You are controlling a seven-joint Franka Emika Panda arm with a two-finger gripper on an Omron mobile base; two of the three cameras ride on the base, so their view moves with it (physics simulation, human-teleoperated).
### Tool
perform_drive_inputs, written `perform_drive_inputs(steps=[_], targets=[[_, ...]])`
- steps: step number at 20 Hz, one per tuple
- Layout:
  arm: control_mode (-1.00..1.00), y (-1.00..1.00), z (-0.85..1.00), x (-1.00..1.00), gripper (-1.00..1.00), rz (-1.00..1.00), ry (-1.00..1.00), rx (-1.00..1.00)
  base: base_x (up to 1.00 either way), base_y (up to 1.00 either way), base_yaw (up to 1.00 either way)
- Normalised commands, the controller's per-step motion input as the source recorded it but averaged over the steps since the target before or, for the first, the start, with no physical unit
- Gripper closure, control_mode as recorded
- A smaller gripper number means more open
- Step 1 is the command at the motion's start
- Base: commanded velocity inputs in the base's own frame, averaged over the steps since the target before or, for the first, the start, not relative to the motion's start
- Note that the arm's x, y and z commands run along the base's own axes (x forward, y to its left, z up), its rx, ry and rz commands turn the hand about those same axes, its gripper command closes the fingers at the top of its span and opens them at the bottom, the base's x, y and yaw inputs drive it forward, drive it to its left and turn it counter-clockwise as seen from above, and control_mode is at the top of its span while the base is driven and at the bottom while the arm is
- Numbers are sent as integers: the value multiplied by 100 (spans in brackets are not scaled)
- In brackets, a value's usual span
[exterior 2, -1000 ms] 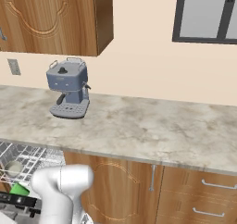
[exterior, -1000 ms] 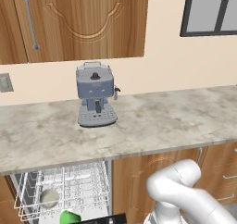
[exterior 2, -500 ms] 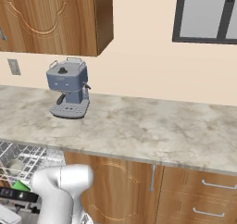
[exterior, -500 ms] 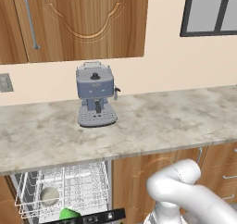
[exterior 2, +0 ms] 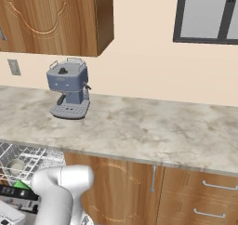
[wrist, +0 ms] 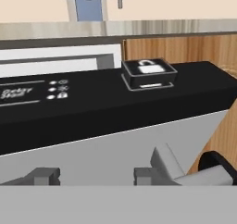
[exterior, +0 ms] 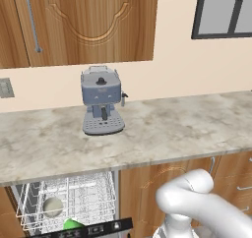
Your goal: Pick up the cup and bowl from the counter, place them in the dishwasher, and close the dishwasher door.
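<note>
**Cup and bowl sitting in the rack, door partly raised**

Left base view: the marbled tabletop [exterior: 162,133] is carrying a grey-blue coffee machine [exterior: 101,105] near the wall. Below its edge the dishwasher [exterior: 64,202] is standing open, its white wire rack [exterior: 93,195] showing. The grey-beige bowl [exterior: 53,207] is lying inside the rack at its left, and the green cup [exterior: 73,224] is sitting just nearer the camera, partly hidden behind the dark control strip of the dishwasher door [exterior: 101,228]. The arm's white elbow is bulging at the lower right.

Right base view: the bowl [exterior 2: 16,165] and the cup [exterior 2: 20,184] are showing again in the rack at the far left, the cup just behind the door's dark top edge [exterior 2: 18,193].

Hand view: the claw [wrist: 95,174] is hanging close over the door's light grey face, its two tips standing apart (whether they are touching the panel, I cannot tell). The black control strip with a latch [wrist: 148,73] is running across above them.
</note>
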Motion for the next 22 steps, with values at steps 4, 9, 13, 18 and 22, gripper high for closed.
perform_drive_inputs(steps=[4, 9, 13, 18, 22], targets=[[-100, -100, 0, 100, -100, -2, 0, 0, 0, 0, 0], [-100, -100, 0, 100, -100, -6, 1, -1, 0, 0, 0], [-100, -100, 0, 100, -100, -10, 3, -7, 0, 0, 0], [-100, -100, 0, 100, -100, -12, 3, -12, 0, 0, 0], [-100, -100, 0, 100, -100, -13, 4, -13, 0, 0, 0]])
